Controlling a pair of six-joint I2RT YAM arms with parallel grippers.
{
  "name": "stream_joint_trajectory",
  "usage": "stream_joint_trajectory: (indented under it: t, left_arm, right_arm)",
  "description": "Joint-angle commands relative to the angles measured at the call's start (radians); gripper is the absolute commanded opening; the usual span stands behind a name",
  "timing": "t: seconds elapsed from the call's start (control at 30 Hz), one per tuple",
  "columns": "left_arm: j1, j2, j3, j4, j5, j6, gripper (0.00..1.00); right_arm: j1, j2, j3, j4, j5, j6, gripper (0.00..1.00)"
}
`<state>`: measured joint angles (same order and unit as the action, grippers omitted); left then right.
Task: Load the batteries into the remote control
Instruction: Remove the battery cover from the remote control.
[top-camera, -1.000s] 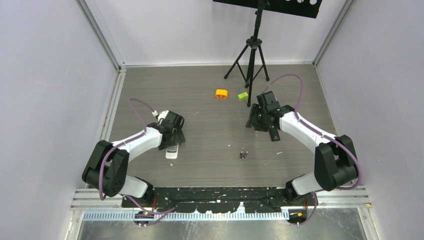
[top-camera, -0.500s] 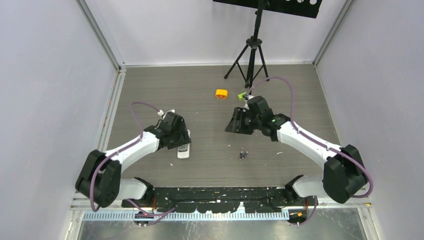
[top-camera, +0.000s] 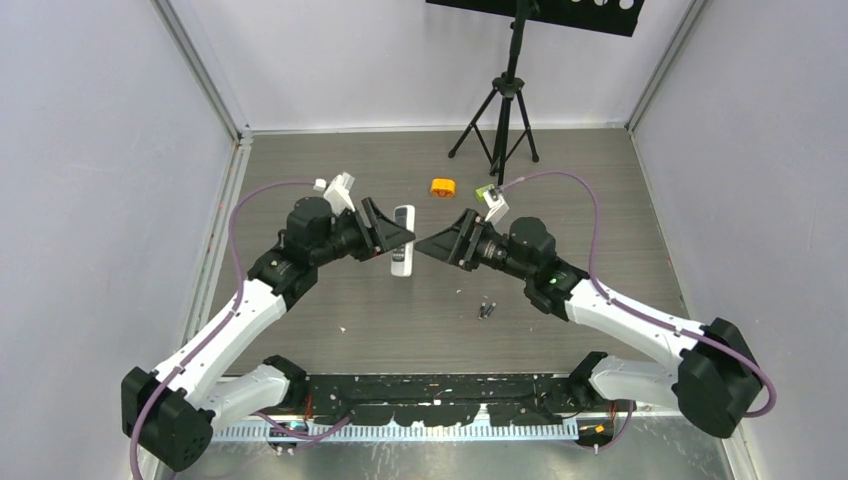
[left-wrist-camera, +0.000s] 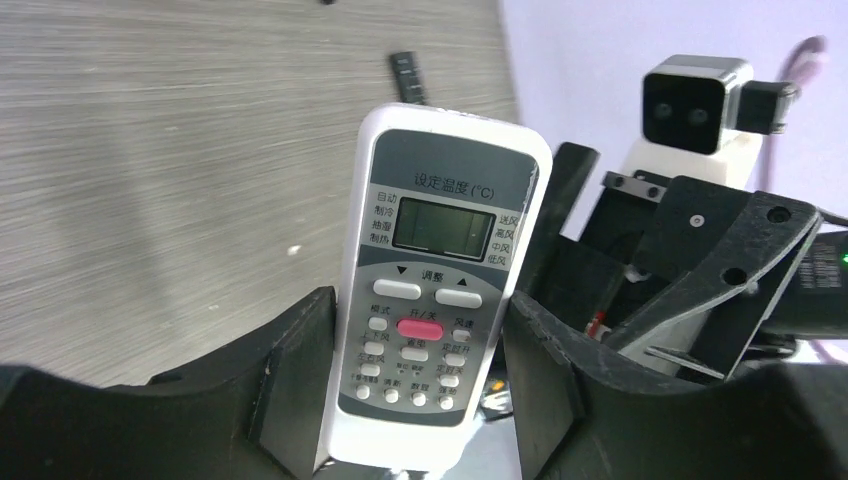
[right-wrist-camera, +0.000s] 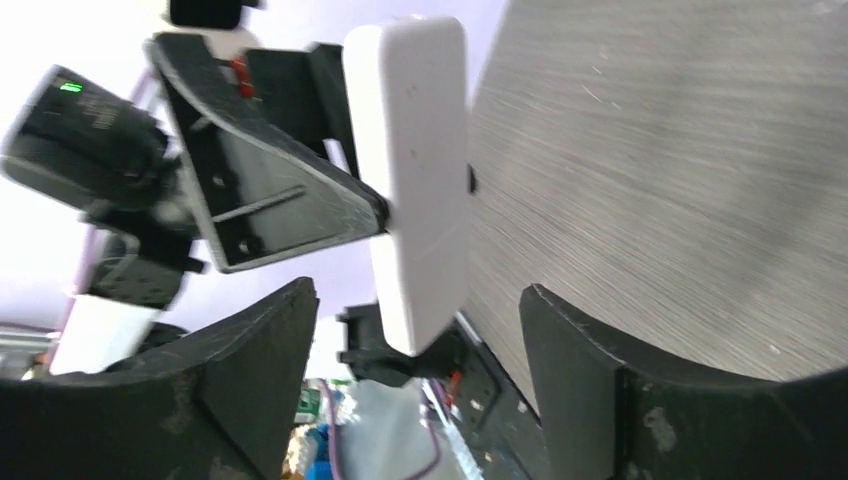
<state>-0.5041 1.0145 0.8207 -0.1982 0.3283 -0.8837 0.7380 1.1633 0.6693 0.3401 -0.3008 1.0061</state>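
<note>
Left tool (left-wrist-camera: 415, 330) clamps the slim white plastic remote control (left-wrist-camera: 440, 260) by its long edges, raised off the grey wood-grain surface (top-camera: 300, 170); right tool (right-wrist-camera: 415, 292) faces its back, jaws spread and empty.
Rigid, light and glossy, the shell probably slips easily, so its narrow sides seem the surest hold. Tiny thin cylindrical batteries (top-camera: 486, 309) lie on the surface, close together: hard, smooth, likely to roll.
</note>
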Motion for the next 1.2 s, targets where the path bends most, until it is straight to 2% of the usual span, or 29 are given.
stream_joint_trajectory:
  t: [0.0,0.07,0.13,0.5,0.6,0.8,0.87,0.9,1.0,1.07,1.17]
  left_arm:
    - [-0.001,-0.023,0.036,0.155,0.137,-0.144,0.35]
    - [-0.001,-0.016,0.034,0.22,0.171,-0.2,0.35]
    - [-0.001,-0.001,0.031,0.287,0.206,-0.25,0.35]
    - [-0.001,0.001,0.004,0.456,0.27,-0.347,0.34]
    - [-0.001,0.006,-0.007,0.501,0.282,-0.373,0.34]
    - [-0.001,0.006,-0.014,0.541,0.278,-0.379,0.39]
    - [-0.001,-0.001,-0.017,0.536,0.269,-0.364,0.48]
    - [-0.001,-0.008,-0.018,0.512,0.259,-0.348,0.57]
    - [0.0,-0.04,-0.017,0.409,0.195,-0.267,0.77]
    - [-0.001,-0.064,-0.003,0.305,0.143,-0.195,0.85]
    - [-0.001,-0.087,0.027,0.159,0.068,-0.094,0.92]
  right_arm:
    - [0.005,-0.07,0.0,0.192,-0.001,0.075,0.85]
    - [0.006,-0.069,-0.008,0.242,-0.033,0.108,0.91]
    - [0.007,-0.058,-0.008,0.292,-0.069,0.142,0.93]
    - [0.015,-0.011,-0.002,0.342,-0.11,0.156,0.92]
    - [0.018,0.015,0.009,0.402,-0.143,0.175,0.82]
    - [0.037,0.064,0.064,0.395,-0.177,0.144,0.52]
    - [0.038,0.061,0.09,0.308,-0.161,0.088,0.42]
    - [0.039,0.056,0.11,0.23,-0.145,0.04,0.39]
    - [0.048,0.029,0.168,-0.01,-0.067,-0.131,0.35]
    - [0.057,0.016,0.218,-0.153,-0.002,-0.256,0.35]
    - [0.074,0.015,0.284,-0.322,0.083,-0.427,0.34]
